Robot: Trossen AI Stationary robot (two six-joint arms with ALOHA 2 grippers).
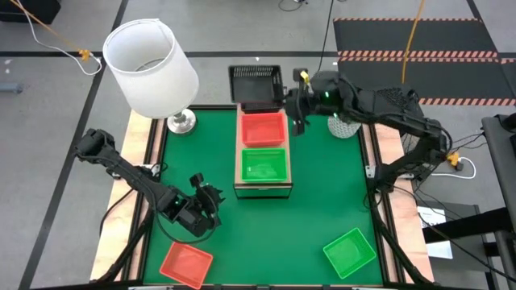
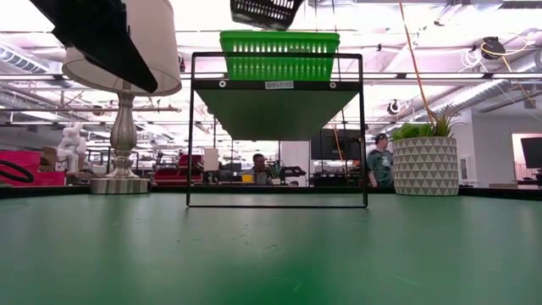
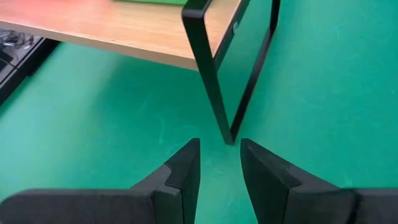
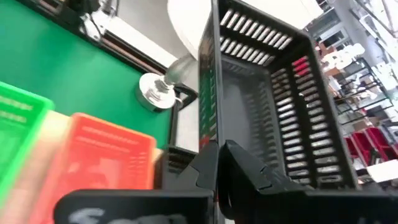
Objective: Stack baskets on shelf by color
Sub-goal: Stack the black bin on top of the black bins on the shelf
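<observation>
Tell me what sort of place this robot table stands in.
Most likely a large open lab or workshop. The low view shows an exposed ceiling with ducts and strip lights, people among desks and equipment behind the green table, and the high view shows hazard-striped floor matting beside it.

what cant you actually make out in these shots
- Low view: only the green basket shows on the shelf; it hides the red one.
- Low view: black basket cut off by top edge.
- Right wrist view: shelf baskets blurred.
- High view: lampshade hides the table's corner.
</observation>
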